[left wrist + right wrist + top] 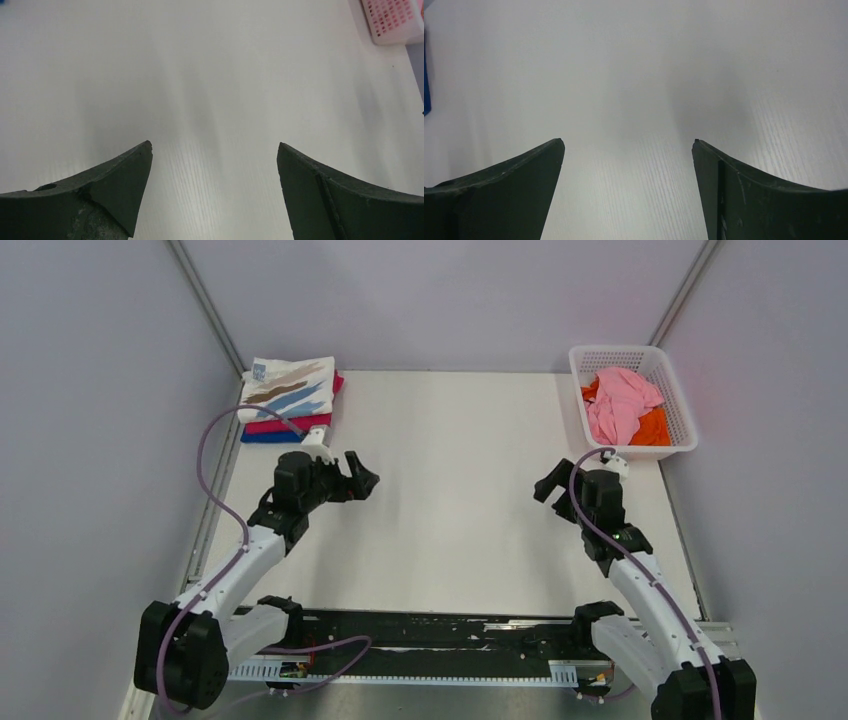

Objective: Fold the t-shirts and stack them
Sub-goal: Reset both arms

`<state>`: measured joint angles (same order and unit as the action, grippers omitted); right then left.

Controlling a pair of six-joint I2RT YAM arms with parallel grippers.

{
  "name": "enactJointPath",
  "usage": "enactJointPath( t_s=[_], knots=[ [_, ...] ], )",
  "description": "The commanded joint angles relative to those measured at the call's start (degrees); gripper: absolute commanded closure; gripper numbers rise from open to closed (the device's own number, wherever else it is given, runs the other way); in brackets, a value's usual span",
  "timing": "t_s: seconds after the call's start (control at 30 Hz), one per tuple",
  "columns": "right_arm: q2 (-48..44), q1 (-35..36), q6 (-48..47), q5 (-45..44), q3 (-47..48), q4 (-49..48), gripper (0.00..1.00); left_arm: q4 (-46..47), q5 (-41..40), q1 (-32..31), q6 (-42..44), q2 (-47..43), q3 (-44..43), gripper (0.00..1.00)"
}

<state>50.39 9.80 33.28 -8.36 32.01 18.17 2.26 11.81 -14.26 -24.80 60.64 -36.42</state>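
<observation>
- The table [450, 540] stretches ahead of the two arm bases, which sit at its 6 o'clock edge.
- The stack of folded t-shirts [290, 400] lies in the table's 11 o'clock corner, three layers one on another.
- The basket [655, 452] stands in the 1 o'clock corner, well apart from the stack.
- Inside the basket, the upper crumpled t-shirt [620, 400] lies on the lower crumpled t-shirt [652, 427].
- The left gripper [362, 472] hangs over the table toward 9 o'clock, near the stack at its 5 o'clock side, not touching it.
- The right gripper [550, 495] hangs toward 3 o'clock, near the basket at its 7 o'clock side.
</observation>
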Motion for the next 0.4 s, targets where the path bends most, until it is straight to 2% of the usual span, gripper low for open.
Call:
enactJointPath(
  t_s=[0.0,0.37],
  knots=[
    [-4.6,-0.1,2.5,5.3,-4.6,-7.8,0.00,4.6,2.4,-1.0,-5.1,-5.7,4.3,0.00],
    [-8.6,-0.2,0.9,2.6,-8.3,-11.1,0.00,-0.1,-1.0,-1.2,-1.5,-8.7,4.3,0.00]
  ],
)
